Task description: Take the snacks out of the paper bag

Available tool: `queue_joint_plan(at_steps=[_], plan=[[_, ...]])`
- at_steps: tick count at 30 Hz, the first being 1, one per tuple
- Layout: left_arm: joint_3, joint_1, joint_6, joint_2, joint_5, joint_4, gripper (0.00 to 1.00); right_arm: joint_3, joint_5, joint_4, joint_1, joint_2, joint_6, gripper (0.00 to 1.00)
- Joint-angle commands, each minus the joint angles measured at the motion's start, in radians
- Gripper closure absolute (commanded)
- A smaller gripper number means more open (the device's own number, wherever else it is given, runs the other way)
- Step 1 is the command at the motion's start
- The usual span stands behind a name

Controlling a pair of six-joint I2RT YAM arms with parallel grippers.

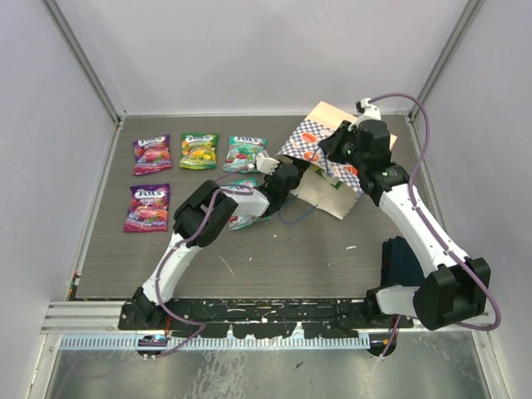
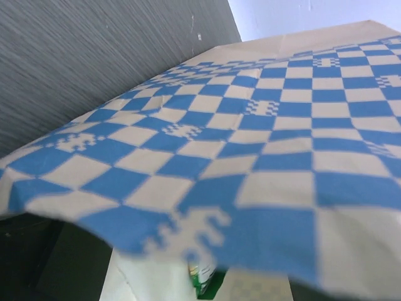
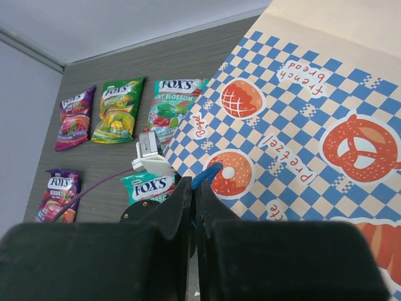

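The paper bag lies tilted at the back right, its checkered side up. My right gripper is shut on the bag's blue cord handle and holds that side raised. My left gripper sits at the bag's mouth, its fingers partly hidden. In the left wrist view the checkered panel fills the frame, and a green snack shows inside beneath it. On the table lie a purple snack, a green one, a teal one, another purple and a teal one under the left arm.
A dark blue cloth lies by the right arm's base. Grey walls close the table on the left, back and right. A loose blue cord trails on the table in front of the bag.
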Motion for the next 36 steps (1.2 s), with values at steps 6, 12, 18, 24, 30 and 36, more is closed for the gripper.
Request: queue_joint_plan(at_steps=[6, 12, 18, 24, 30, 36], plan=[[0.187, 0.011, -0.091, 0.085, -0.015, -0.237, 0.02, 0.003, -0.061, 0.088, 0.013, -0.023, 0.042, 0.99], [0.299, 0.011, -0.1, 0.134, -0.014, -0.324, 0.08, 0.01, -0.045, 0.098, 0.078, -0.013, 0.048, 0.99], [0.363, 0.021, -0.081, 0.174, -0.047, -0.351, 0.36, 0.014, -0.043, 0.096, 0.106, -0.017, 0.044, 0.99], [0.412, 0.036, -0.018, 0.23, -0.019, -0.242, 0.47, 0.025, -0.053, 0.096, 0.142, -0.011, 0.044, 0.99], [0.464, 0.042, 0.02, 0.261, -0.005, -0.184, 0.41, 0.034, -0.055, 0.097, 0.195, 0.005, 0.036, 0.99], [0.503, 0.047, 0.054, 0.269, 0.016, -0.155, 0.35, 0.046, -0.062, 0.09, 0.214, 0.009, 0.029, 0.99]])
